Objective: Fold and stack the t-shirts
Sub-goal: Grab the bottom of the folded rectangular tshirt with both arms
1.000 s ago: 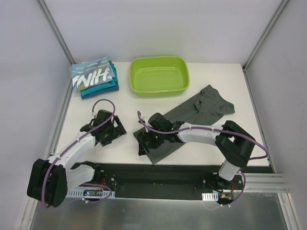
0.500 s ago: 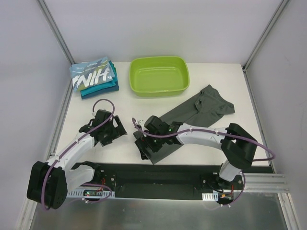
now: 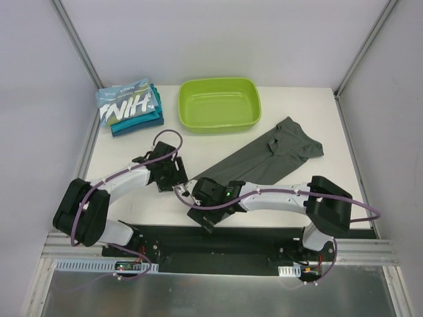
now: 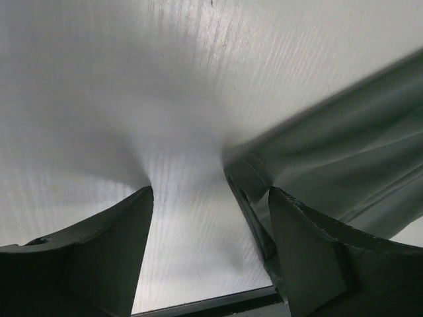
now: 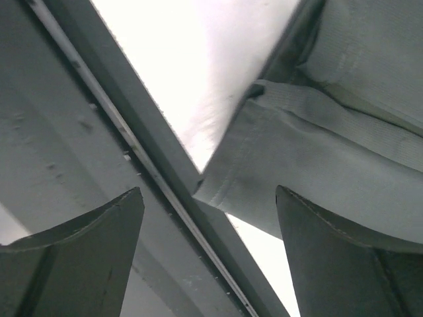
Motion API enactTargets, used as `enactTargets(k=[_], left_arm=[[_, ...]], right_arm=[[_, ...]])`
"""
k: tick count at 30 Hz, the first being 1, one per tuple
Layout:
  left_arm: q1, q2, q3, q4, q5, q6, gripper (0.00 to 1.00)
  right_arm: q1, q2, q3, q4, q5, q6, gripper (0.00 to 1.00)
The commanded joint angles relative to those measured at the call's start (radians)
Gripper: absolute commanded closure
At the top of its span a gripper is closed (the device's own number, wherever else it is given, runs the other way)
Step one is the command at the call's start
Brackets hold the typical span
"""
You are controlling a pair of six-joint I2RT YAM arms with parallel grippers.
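Observation:
A dark grey t-shirt (image 3: 264, 158) lies flat in a long diagonal strip from the table's near middle up to the right. My left gripper (image 3: 176, 177) hovers open at its near-left edge. In the left wrist view the shirt's hem corner (image 4: 248, 173) lies just inside the right finger (image 4: 317, 257), not pinched. My right gripper (image 3: 203, 210) is open over the shirt's nearest corner (image 5: 221, 188), beside the table's front edge. A folded stack of t-shirts (image 3: 129, 105), light blue with white letters on top of teal, sits at the back left.
A lime-green plastic tub (image 3: 219, 104) stands at the back centre, just beyond the grey shirt. The black rail (image 3: 251, 238) along the table's front edge runs right under the right gripper. Side walls close in on the left and right.
My left arm has swung right, up to the grey shirt's near-left edge. My right gripper has slid toward the front edge, onto the shirt's nearest corner.

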Motion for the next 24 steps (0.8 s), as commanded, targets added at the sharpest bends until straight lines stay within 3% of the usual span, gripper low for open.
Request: enactTargets(k=[1, 4, 7, 10, 16, 19, 24], left_arm=[[-0.018, 0.094, 0.058, 0.018, -0.004, 0.015, 0.33], [-0.021, 0.144, 0.08, 0.023, 0.009, 0.03, 0.41], [-0.024, 0.171, 0.093, 0.023, 0.024, 0.041, 0.58], [-0.029, 0.181, 0.092, 0.03, 0.047, 0.041, 0.67], [-0.035, 0.184, 0.063, 0.041, 0.04, 0.038, 0.83], [-0.035, 0.191, 0.057, 0.043, 0.046, 0.036, 1.0], [-0.035, 0.157, 0.031, 0.041, 0.026, 0.033, 1.0]], right_arm=[[0.038, 0.018, 0.053, -0.025, 0.154, -0.041, 0.19], [0.053, 0.033, 0.055, -0.012, 0.153, -0.074, 0.23], [0.062, 0.066, 0.065, -0.009, 0.147, -0.107, 0.26], [0.063, 0.11, 0.097, -0.061, 0.186, -0.127, 0.36], [0.063, 0.132, 0.065, -0.066, 0.19, -0.1, 0.43], [0.063, 0.132, 0.044, -0.052, 0.188, -0.086, 0.48], [0.062, 0.136, 0.03, -0.038, 0.124, -0.071, 0.71]])
